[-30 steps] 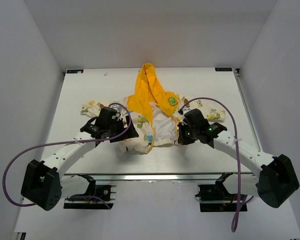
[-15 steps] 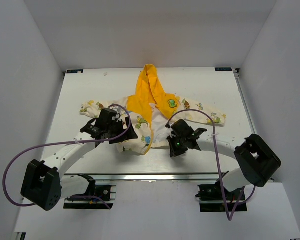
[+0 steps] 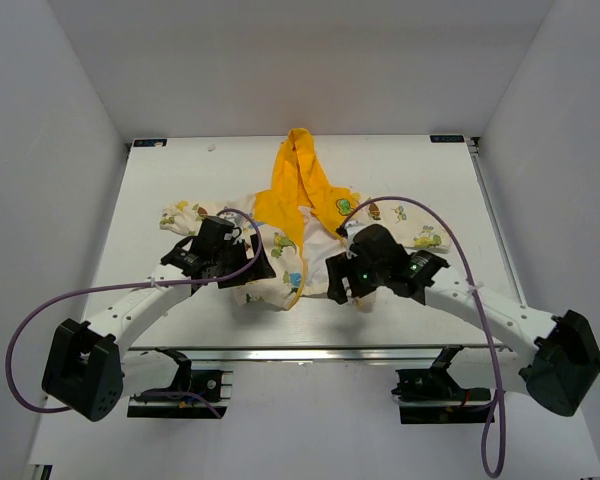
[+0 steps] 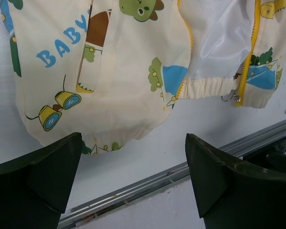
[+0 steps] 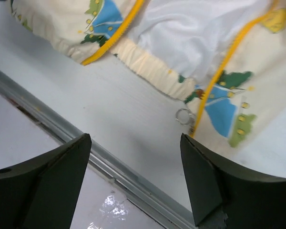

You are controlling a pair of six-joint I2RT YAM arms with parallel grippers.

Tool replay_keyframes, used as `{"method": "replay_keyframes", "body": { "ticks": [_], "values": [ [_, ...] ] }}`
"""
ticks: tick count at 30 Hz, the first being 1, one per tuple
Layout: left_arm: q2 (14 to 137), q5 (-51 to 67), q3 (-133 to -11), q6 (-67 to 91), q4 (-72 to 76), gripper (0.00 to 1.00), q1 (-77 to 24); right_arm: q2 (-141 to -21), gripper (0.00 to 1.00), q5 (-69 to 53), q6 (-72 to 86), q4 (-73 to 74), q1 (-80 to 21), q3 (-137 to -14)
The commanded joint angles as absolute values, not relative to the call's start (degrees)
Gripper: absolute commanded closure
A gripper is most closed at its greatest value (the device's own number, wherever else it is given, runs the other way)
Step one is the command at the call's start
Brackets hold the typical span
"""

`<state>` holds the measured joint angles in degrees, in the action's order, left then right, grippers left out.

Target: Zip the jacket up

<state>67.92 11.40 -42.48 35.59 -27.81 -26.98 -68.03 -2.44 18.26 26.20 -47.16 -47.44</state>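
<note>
The left arm (image 3: pixel 145 298) and right arm (image 3: pixel 485 305) have slim white links, chunky black joints and black bases. A purple cable (image 3: pixel 412 198) loops beside each (small green lights (image 3: pixel 361 278) glow on the right wrist). The gripper fingers (image 4: pixel 35 179) are dark wedges.

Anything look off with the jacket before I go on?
Nothing damaged or spilled. The jacket lies front-up but unzipped: its two yellow zipper edges are spread apart with white lining showing between, and the zipper pull rests at one panel's hem. The left gripper and right gripper are open, holding nothing.
</note>
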Motion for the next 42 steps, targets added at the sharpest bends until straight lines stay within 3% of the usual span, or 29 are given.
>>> {"method": "replay_keyframes", "body": {
  "ticks": [1, 7, 23, 27, 38, 42],
  "values": [
    [66.9, 11.9, -42.3, 35.2, -27.2, 0.02, -27.2, -65.9, 0.19, 7.2, 19.4, 35.0, -47.4, -50.4],
    [66.9, 11.5, -42.5, 35.1, -27.4, 0.02, -27.2, -68.6, 0.22, 17.2, 23.6, 41.2, -45.6, -50.2],
    [67.1, 10.3, -42.0, 34.9, -28.0, 0.02, -27.2, -82.3, 0.3, 16.3, 22.1, 35.7, -43.9, -49.0],
    [67.2, 10.3, -42.0, 34.9, -27.9, 0.02, -27.2, -81.8, 0.38, 14.6, 22.1, 33.6, -43.2, -47.7],
    [68.0, 10.6, -42.8, 34.8, -28.3, 0.02, -27.2, -81.1, 0.36, 10.4, 25.0, 30.9, -42.2, -47.4],
    [67.8, 10.5, -43.2, 34.8, -28.7, 0.02, -27.2, -81.5, 0.4, 10.1, 29.1, 30.7, -42.3, -46.9]
  ]
}}
